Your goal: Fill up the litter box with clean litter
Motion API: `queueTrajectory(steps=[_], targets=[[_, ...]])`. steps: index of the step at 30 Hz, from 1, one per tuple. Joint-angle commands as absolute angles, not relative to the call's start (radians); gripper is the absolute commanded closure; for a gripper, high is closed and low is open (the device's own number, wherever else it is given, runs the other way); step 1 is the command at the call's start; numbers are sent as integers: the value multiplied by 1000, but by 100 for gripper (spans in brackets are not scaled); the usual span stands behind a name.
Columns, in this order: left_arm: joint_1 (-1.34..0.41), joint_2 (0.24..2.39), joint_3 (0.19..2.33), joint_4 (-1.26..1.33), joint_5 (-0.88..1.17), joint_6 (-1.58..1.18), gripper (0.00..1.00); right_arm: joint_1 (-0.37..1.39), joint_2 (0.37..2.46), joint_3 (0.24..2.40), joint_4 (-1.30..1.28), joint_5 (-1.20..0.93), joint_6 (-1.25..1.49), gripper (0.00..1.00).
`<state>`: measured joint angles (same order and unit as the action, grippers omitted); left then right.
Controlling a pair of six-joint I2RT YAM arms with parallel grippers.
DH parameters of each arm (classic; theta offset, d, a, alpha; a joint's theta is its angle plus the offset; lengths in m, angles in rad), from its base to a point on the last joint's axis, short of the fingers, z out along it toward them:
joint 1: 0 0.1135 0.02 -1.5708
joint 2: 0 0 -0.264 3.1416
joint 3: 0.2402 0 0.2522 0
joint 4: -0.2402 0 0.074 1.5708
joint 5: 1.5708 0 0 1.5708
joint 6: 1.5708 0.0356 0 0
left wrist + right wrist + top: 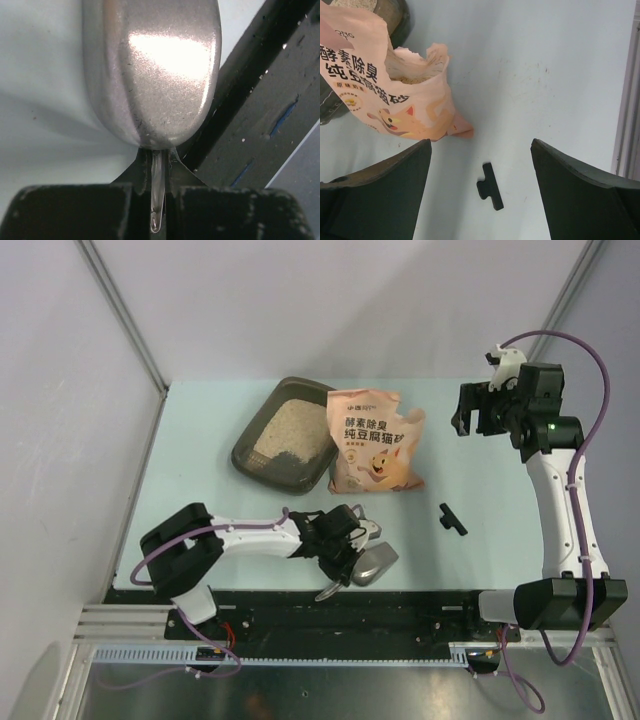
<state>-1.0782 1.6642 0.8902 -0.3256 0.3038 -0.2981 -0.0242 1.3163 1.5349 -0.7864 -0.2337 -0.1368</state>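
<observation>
From where I stand, the dark grey-brown shallow plastic litter box (262, 445) sits towards the far left of the pale blue-green table (200, 480), well beyond both arms. Pale beige grainy litter (290, 422) covers most of its floor, though the near end looks darker. A salmon-pink bag (375, 440) with a cartoon cat and Chinese characters stands upright just to the right of the box, its left edge overlapping the box's right rim. Its torn top is open, and in the right wrist view more beige grains show inside the mouth. Down at the near edge of the table, the left gripper (156, 197) has its fingers pinched tight on the thin handle of a grey metal scoop (150, 75). The scoop's rounded bowl sticks out ahead of the jaws, low over the table beside the black rail. The right gripper (481, 150) hangs raised over the far right side of the table, fingers spread wide with nothing between them. Below it a small black T-shaped clip (490, 186) lies on the bare table, near the bag's lower right corner but apart from it.
</observation>
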Motion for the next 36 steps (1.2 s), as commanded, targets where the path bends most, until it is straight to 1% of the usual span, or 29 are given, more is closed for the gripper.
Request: queueTrajectory(steps=[1,3,4,8,9,10,12,13,14,15,16,17,18,19,21,24,25,27,29,31,33,35,36], targets=[[-1028,1643,868,-380,334,-164,100,-32,1318,1595,-767,-235,-160,14],[-987,1589,894,-379,450,-88,100,-67,1309,1618,-762,-273,-156,14],[-938,1565,934,-379,487,-60,100,-86,1301,1623,-740,-290,-150,14],[-861,1474,1029,-380,563,192,100,-182,1287,1643,-692,-402,-71,14],[-839,1468,1049,-379,627,231,100,-192,1287,1646,-677,-423,-57,14],[-780,1467,1066,-379,674,298,100,-198,1287,1652,-670,-461,-46,14],[-706,1486,1148,-379,766,330,100,-201,1287,1649,-643,-497,-20,14],[-639,1505,1190,-379,858,327,100,-202,1285,1646,-631,-535,-9,14],[-611,1522,1234,-377,891,319,100,-202,1287,1638,-618,-563,-5,14],[-586,1557,1327,-379,920,305,100,-202,1289,1637,-592,-595,17,14],[-546,1571,1375,-379,955,270,100,-202,1292,1632,-577,-654,31,14],[-531,1584,1425,-377,966,249,100,-201,1295,1611,-557,-684,52,14],[-520,1601,1521,-377,974,227,100,-201,1299,1599,-504,-715,75,14],[-505,1627,1567,-373,980,180,100,-195,1307,1586,-477,-792,125,14],[-496,1650,1682,-339,997,128,100,-175,1336,1569,-413,-848,161,14],[-486,1675,1799,-246,996,17,100,-103,1376,1562,-316,-969,202,15],[-477,1690,1828,-221,989,-59,100,-56,1385,1562,-292,-1021,213,15],[-465,1715,1899,-131,999,-147,100,-3,1411,1562,-234,-1061,215,15],[-445,1747,1933,-71,1017,-286,100,90,1423,1563,-210,-1089,204,14],[-431,1750,1942,-5,1035,-378,100,130,1443,1560,-177,-1091,202,14],[-423,1740,1901,124,1064,-448,100,176,1459,1559,-138,-1085,206,14],[-417,1733,1891,136,1075,-497,100,195,1477,1546,-82,-1089,241,14],[-416,1727,1876,147,1083,-502,100,212,1483,1543,-13,-1097,289,14]])
